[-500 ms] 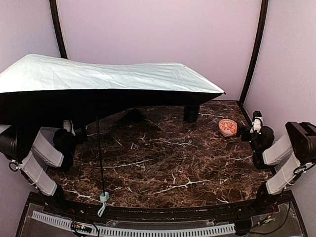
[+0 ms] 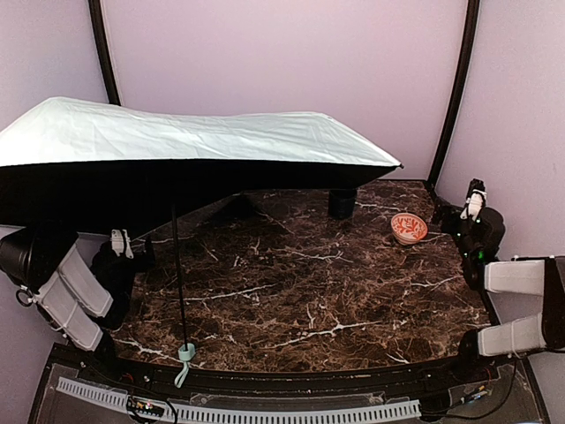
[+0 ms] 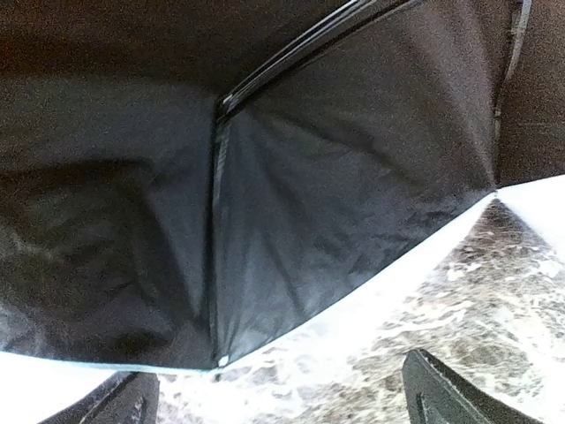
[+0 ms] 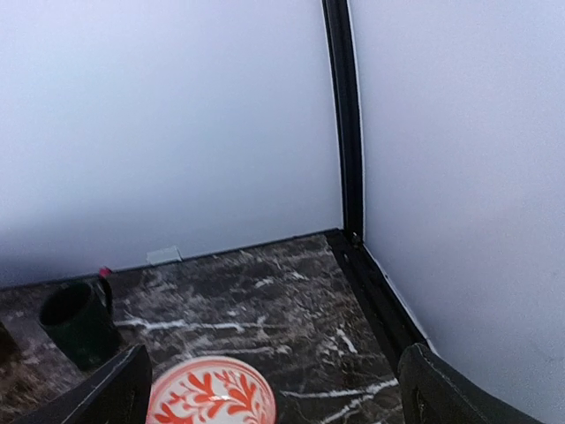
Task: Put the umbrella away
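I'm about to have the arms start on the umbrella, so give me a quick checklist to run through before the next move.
1. The left claw open and empty: ok.
2. The right claw open and empty: ok.
3. The umbrella folded: not ok, it is spread wide.
4. The shaft and handle unobstructed: ok, the handle is at the near edge of the table.
5. The dark cup clear of the umbrella's rim: cannot tell.

Pale mint-green umbrella (image 2: 203, 137) with black underside, brown white-veined marble table (image 2: 309, 283), orange-and-white leaf-patterned bowl (image 2: 408, 228), dark green cup (image 4: 75, 322).
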You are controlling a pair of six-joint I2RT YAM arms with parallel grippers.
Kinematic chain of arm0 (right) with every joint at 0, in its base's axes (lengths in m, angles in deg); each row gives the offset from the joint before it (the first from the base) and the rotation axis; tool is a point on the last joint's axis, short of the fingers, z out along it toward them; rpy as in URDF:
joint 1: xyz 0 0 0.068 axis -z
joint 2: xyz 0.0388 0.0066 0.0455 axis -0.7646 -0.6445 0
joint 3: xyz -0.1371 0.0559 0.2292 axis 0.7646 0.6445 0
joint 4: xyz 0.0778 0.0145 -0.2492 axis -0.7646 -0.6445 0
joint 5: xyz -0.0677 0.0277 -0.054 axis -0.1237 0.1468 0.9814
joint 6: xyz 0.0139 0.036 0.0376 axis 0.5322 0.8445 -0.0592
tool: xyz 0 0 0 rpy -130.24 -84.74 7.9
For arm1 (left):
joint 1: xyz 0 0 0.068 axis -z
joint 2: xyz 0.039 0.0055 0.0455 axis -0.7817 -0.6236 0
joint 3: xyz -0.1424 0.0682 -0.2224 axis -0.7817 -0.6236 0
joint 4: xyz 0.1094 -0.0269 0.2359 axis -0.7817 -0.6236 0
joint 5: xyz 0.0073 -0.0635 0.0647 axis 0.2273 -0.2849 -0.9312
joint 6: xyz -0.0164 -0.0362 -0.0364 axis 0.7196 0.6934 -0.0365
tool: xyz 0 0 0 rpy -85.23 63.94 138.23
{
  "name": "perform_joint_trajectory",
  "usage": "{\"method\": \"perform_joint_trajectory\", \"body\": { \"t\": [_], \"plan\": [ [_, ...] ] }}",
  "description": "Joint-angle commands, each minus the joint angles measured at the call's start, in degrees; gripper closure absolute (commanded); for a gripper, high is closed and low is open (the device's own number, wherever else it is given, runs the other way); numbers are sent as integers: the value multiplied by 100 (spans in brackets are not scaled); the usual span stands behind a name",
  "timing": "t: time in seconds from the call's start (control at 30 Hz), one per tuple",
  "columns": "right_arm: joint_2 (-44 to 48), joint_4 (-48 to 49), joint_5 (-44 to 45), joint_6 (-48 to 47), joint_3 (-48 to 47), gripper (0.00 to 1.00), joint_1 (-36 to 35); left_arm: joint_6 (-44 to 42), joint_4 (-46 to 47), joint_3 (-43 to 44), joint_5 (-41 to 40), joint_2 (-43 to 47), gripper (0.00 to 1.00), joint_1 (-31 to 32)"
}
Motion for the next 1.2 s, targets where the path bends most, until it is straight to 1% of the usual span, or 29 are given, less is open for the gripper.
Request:
{"method": "perform_joint_trajectory", "body": {
  "t": [0.0,0.03,0.1,0.13,0.17,0.23,0.3,0.33,0.37,0.43,0.47,0.57,0.63,0.67,0.7,0.77,0.8,0.87,0.93,1.0,1.03,1.1,1.17],
  "plan": [
    [752,-1643,-1205,1260,-355,7,19,-610,535,299,-1561,404,1,568],
    [885,-1753,-1506,1484,-378,9,-12,-530,-28,351,-1524,763,1,574],
    [1088,-1997,-2007,1667,-400,13,-206,-446,-1357,605,-1141,1339,1,536],
    [1184,-2159,-2052,1637,-436,14,-422,-320,-1869,730,-1220,1489,2,544],
    [1291,-2365,-1970,1544,-473,14,-679,-62,-2164,771,-1413,1598,2,553],
    [1495,-2826,-1686,1307,-564,15,-1312,405,-2242,639,-1617,1902,4,615],
    [1700,-3051,-1528,1138,-608,16,-1852,132,-2314,563,-1676,2302,7,895],
    [1795,-3131,-1493,1092,-617,16,-2053,73,-2566,615,-1733,2563,7,1032],
    [1876,-3201,-1381,1074,-613,16,-2241,269,-3124,783,-1603,2878,8,1115],
    [1954,-3346,-1043,1074,-626,16,-2556,1079,-4698,1185,-1136,3612,11,1142],
    [1942,-3410,-897,1072,-646,17,-2698,1433,-5214,1331,-927,3863,12,1137],
    [1744,-3568,-736,1082,-794,17,-3121,2461,-6355,1600,-80,4397,21,1150],
    [1506,-3567,-630,1115,-880,18,-3406,3574,-7233,1609,271,4741,23,1166],
    [1394,-3524,-600,1101,-903,18,-3548,3886,-7359,1455,558,4924,24,1176],
    [1276,-3485,-569,1085,-936,19,-3675,4124,-7274,1276,882,5077,25,1222],
    [1070,-3378,-498,1106,-972,19,-3878,4318,-7009,944,1264,5341,25,1436],
    [977,-3303,-501,1120,-992,19,-3952,4199,-6926,881,1351,5415,25,1545],
    [812,-3193,-474,1170,-1052,19,-4087,3909,-7175,970,1165,5525,25,1761],
    [649,-3058,-459,1222,-1142,19,-4238,3627,-7398,1096,1049,5563,24,1815],
    [430,-2938,-437,1220,-1272,19,-4430,3386,-7311,1189,1234,5439,24,1829],
    [282,-2912,-466,1192,-1346,19,-4514,3237,-7168,1238,1538,5325,24,1830],
    [20,-2908,-594,1146,-1528,19,-4655,3018,-6739,1266,2657,4976,24,1878],
    [-162,-2867,-663,1153,-1669,19,-4738,2976,-6384,1233,3245,4608,22,2060]
  ]
}}
